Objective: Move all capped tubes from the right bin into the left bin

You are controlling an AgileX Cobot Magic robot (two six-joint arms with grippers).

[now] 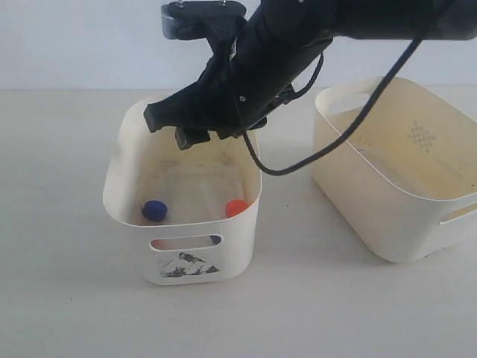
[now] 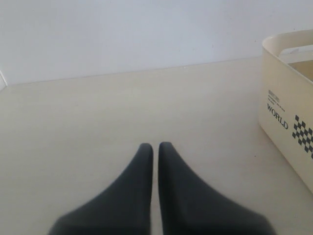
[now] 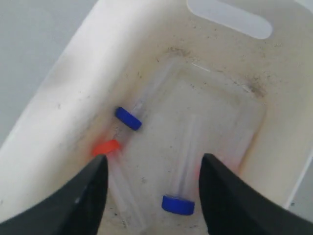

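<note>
Four capped tubes lie on the speckled floor of the left bin, the tub with the black-and-white sticker. In the right wrist view I see a dark blue cap, an orange-red cap and a second dark blue cap. The exterior view shows a blue cap and the orange-red cap. My right gripper hangs open over this bin, reaching across from the right, holding nothing. The right bin shows no tube inside. My left gripper is shut and empty above bare table.
The right arm hangs over the left bin, and its black cable loops across the gap between the two bins. In the left wrist view a cream tub wall with a "WORLD" checkered print stands beside the shut fingers. Pale tabletop surrounds both bins.
</note>
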